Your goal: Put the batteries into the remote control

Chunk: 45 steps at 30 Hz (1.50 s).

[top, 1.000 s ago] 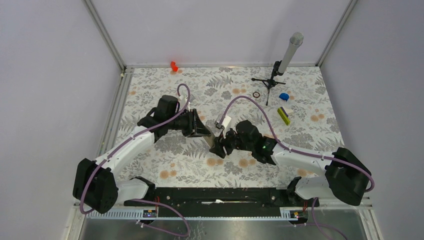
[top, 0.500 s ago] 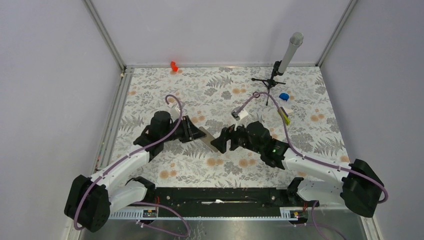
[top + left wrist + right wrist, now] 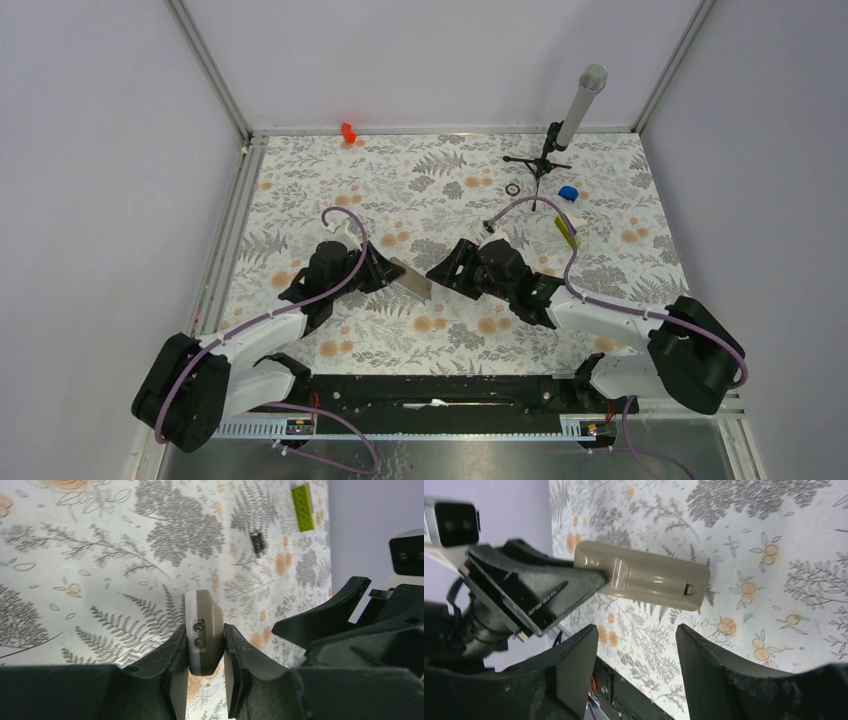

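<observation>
My left gripper point(image 3: 393, 271) is shut on the remote control point(image 3: 413, 280), gripping one end and holding it edge-on just above the table. In the left wrist view the remote point(image 3: 202, 630) sits between my fingers, showing two small screws. In the right wrist view its pale back point(image 3: 644, 575) with a cover panel faces the camera. My right gripper point(image 3: 442, 271) is open and empty, just right of the remote's free end, its jaws wide apart point(image 3: 636, 672). One battery point(image 3: 257, 542) lies on the table beyond the remote. The other battery is not visible.
A yellow-green bar point(image 3: 567, 232) lies to the right, also seen in the left wrist view point(image 3: 304, 500). A microphone on a small tripod point(image 3: 545, 160), a dark ring point(image 3: 513, 189) and a blue piece point(image 3: 568, 193) stand at the back right. A red piece point(image 3: 348, 131) lies at the back edge.
The two grippers were together at the remote; they have separated. My left gripper moved down and slightly left with the remote. My right gripper let go and stands open.
</observation>
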### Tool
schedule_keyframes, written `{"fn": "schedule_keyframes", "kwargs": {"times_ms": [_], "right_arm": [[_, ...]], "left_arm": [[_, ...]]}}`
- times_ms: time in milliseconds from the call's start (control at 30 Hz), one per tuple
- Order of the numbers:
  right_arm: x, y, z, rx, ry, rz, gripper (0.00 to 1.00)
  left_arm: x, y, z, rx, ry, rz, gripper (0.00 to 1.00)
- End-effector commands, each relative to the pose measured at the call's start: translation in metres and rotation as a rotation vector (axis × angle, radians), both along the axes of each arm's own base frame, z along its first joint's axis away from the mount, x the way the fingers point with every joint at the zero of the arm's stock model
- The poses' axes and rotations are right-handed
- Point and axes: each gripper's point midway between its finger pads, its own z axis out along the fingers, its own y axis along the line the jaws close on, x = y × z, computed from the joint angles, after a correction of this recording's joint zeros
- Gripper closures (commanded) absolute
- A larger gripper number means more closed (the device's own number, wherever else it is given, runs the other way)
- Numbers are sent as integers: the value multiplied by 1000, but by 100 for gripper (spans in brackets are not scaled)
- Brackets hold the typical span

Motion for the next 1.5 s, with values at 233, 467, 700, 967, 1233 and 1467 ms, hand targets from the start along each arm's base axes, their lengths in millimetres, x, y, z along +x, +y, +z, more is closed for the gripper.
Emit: {"fn": "schedule_keyframes", "kwargs": {"times_ms": [233,467,700,967,1233,1467], "right_arm": [[22,26,-29,117,118,15,45],[30,32,-36,107,105,14,48],[41,33,-39,81,76,-6,61],[57,28,-44,19,29,-21,58],[56,28,-58,-6,52,-16,55],[55,29,-66,-13,63,-9,54]], "left_arm": [[13,12,-25,59,13,106,100],[9,19,-35,94,29,119,100],[5,22,-47,124,76,122,100],[2,25,-55,149,109,124,100],[1,26,-59,162,127,129,100],[1,27,-59,162,125,131,100]]}}
